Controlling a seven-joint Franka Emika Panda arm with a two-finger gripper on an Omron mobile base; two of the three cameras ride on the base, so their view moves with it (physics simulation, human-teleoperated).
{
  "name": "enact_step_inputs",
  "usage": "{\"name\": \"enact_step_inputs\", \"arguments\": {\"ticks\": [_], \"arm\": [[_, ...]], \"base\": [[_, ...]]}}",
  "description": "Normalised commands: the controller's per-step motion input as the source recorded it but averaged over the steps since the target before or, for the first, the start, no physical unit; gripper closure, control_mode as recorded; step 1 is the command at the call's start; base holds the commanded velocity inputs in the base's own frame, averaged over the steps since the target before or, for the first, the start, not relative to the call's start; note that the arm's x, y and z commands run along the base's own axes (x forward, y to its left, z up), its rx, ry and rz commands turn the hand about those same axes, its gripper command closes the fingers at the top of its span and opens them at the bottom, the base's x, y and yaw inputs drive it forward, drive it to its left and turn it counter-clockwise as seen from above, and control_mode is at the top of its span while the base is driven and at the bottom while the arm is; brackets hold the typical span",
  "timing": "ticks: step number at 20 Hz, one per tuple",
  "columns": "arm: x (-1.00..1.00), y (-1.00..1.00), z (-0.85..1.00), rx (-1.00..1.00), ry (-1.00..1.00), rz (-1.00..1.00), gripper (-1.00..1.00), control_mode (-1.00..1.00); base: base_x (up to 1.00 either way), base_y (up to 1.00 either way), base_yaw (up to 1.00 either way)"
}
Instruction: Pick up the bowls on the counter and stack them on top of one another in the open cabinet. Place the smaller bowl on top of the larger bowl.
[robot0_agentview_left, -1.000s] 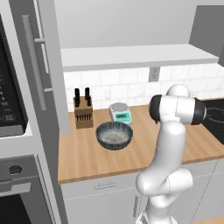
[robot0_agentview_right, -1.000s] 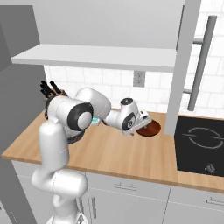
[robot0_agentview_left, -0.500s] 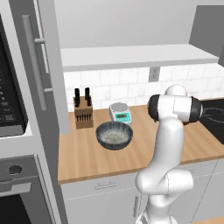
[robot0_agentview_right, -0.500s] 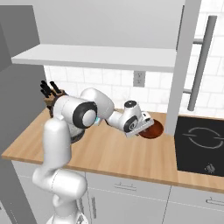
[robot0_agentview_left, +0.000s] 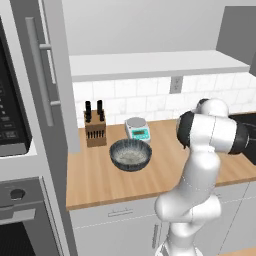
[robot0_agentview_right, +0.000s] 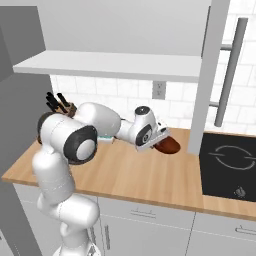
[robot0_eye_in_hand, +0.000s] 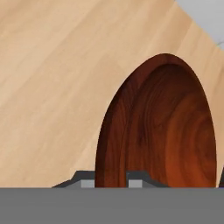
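Clenched on the rim of the small reddish-brown wooden bowl (robot0_eye_in_hand: 175, 131), the claw (robot0_eye_in_hand: 113, 178) has one dark fingertip (robot0_eye_in_hand: 85, 178) outside the bowl's wall and the other just inside it, as the hand view shows. From the right base view the claw (robot0_agentview_right: 161, 138) reaches low over the bench (robot0_agentview_right: 125, 172) with the wooden bowl (robot0_agentview_right: 167, 146) at its tips, toward the bench's back edge and close to its right end, just beside the tall grey panel (robot0_agentview_right: 207, 75) that stands before the black cooktop (robot0_agentview_right: 230, 162).

Nearer the middle of the bench (robot0_agentview_left: 100, 175) in the left base view sits the larger bowl (robot0_agentview_left: 130, 154), dark grey with a ribbed outside and speckled inside, upright and well apart from the claw. Just behind it, by the back edge, stands a small white kitchen scale (robot0_agentview_left: 137, 128), and to that one's left a wooden knife block (robot0_agentview_left: 94, 129) with dark handles, near the bench's back left corner.

Above the back wall's white tiles hangs the open cabinet (robot0_agentview_left: 150, 64), its thick flat shelf board running across over the bench. An outlet (robot0_agentview_left: 175, 85) sits in the tiles under the shelf.
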Motion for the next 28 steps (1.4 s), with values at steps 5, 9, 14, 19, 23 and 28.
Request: {"name": "enact_step_inputs", "arguments": {"ticks": [5, 9, 14, 19, 23, 28], "arm": [[-0.71, 1.00, 1.00, 0.00, 0.00, 0.04, 1.00, -1.00], [-0.71, 1.00, 0.98, 0.00, 0.01, 0.04, 1.00, -1.00], [-0.68, 1.00, 0.72, 0.00, 0.11, 0.05, 1.00, -1.00], [-0.68, 1.00, 0.48, 0.00, 0.07, 0.05, 1.00, -1.00], [-0.54, 1.00, 0.23, -0.04, 0.00, 0.03, 1.00, -1.00], [-0.07, 1.00, -0.03, -0.11, 0.00, 0.00, 1.00, -1.00]], "base": [[0.00, 0.00, 0.00], [0.00, 0.00, 0.00], [0.00, 0.00, 0.00], [0.00, 0.00, 0.00], [0.00, 0.00, 0.00], [0.00, 0.00, 0.00]]}}
